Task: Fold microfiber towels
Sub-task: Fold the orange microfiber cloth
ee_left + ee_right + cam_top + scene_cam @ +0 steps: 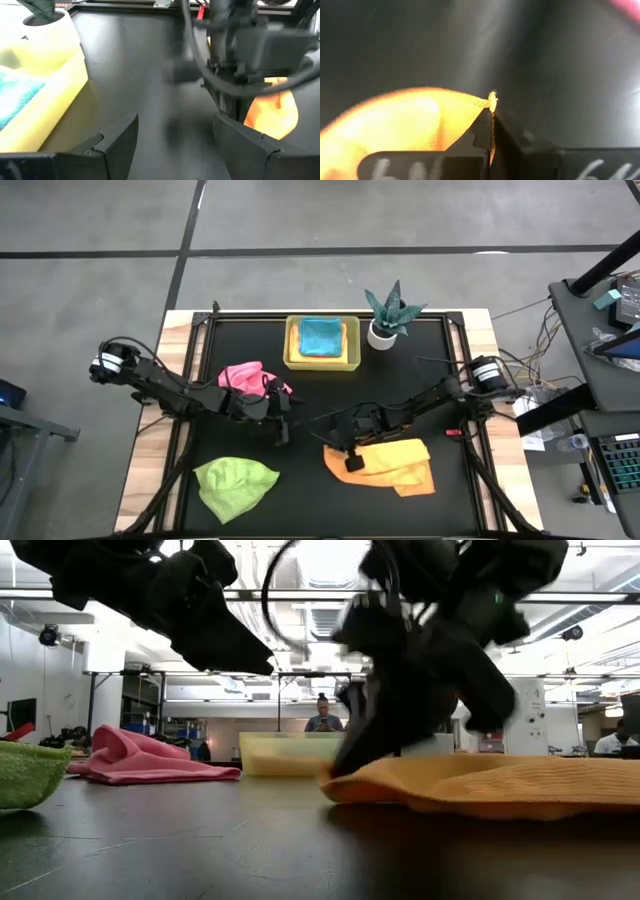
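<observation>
Right tool shut, pinching the orange towel's edge

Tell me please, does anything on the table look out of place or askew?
Nothing is damaged or spilled. The pink towel and green towel lie crumpled, unfolded. The right claw pinches a corner of the orange towel.

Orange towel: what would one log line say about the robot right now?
right gripper: shut on orange towel edge | left gripper: open, empty, mid-table | pink towel, green towel: untouched
</observation>
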